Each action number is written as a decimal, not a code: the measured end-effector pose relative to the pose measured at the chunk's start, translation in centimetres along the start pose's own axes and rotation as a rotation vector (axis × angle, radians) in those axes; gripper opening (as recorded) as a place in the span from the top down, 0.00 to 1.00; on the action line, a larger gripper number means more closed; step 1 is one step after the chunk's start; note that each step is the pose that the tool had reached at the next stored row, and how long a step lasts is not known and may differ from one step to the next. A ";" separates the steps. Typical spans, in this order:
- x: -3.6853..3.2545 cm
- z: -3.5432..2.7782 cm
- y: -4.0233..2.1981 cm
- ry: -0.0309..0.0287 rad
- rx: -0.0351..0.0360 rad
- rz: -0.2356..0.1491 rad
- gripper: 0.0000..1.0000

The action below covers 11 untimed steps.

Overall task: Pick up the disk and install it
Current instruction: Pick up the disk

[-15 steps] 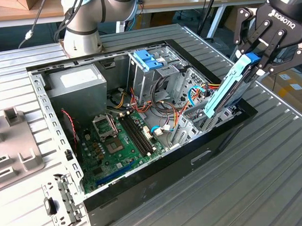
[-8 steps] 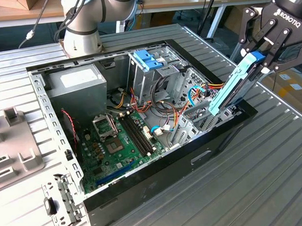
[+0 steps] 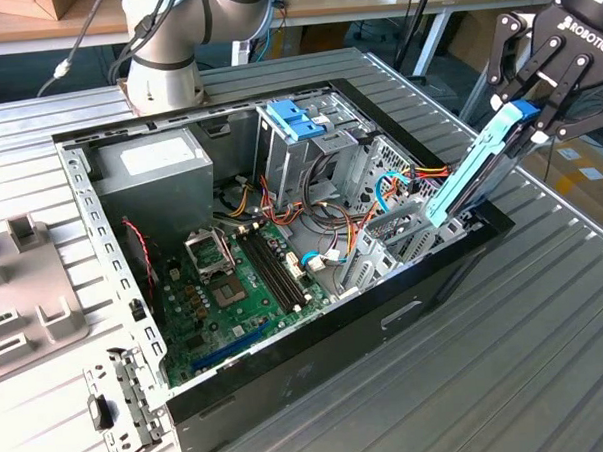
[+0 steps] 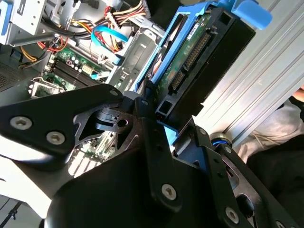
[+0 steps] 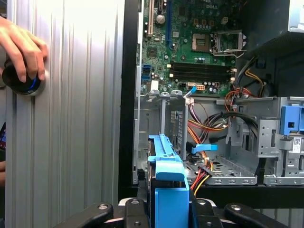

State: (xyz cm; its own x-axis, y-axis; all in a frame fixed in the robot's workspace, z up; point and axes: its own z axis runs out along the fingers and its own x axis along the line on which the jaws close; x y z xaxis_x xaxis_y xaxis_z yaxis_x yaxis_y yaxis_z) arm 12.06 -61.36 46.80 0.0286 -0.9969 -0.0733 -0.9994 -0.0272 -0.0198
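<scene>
The disk [image 3: 474,168], a dark drive in blue plastic side rails, hangs tilted over the open computer case [image 3: 287,357] at the exterior view's right. Its lower end sits at the case's right wall, by a grey metal bay [image 3: 402,232]. My gripper [image 3: 537,111] is shut on the disk's upper end. In the second wrist view the disk [image 4: 199,57] shows its green circuit board and connector, clamped between the black fingers [image 4: 147,99]. In the first wrist view the disk's blue rail [image 5: 166,166] points down into the bay [image 5: 156,137].
Inside the case lie the motherboard [image 3: 234,289], a grey power-supply box [image 3: 149,168], a drive cage with blue clips [image 3: 297,126] and loose cables [image 3: 380,198]. A person's hand [image 5: 21,47] rests on a black knob [image 5: 19,83] on the ribbed table [image 3: 547,355].
</scene>
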 end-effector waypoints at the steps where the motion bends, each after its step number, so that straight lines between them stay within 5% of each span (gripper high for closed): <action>1: 0.01 0.00 -0.16 0.0001 -0.0001 0.000 0.63; 11: 0.05 0.01 -0.94 0.0001 -0.0004 0.000 0.63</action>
State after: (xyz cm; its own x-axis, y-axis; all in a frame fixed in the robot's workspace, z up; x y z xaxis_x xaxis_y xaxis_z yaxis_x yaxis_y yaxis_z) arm 13.00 -61.39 46.81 0.0286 -0.9969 -0.0731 -0.9994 -0.0273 -0.0194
